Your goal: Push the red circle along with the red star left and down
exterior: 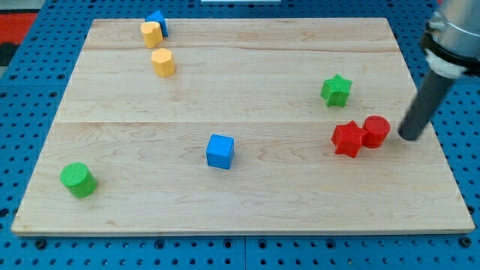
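Note:
The red circle [376, 131] stands at the view's right, touching the red star [348, 139] on its left. My tip [409, 137] is down on the board just to the right of the red circle, a small gap apart from it. The dark rod rises up and to the right out of the view.
A green star [337, 91] sits above the red pair. A blue cube [220, 151] is at the middle. A green cylinder [78, 180] is at the bottom left. Two yellow blocks [151, 34] [163, 62] and a blue block [158, 21] stand at the top left. The wooden board [240, 202] ends near the tip's right.

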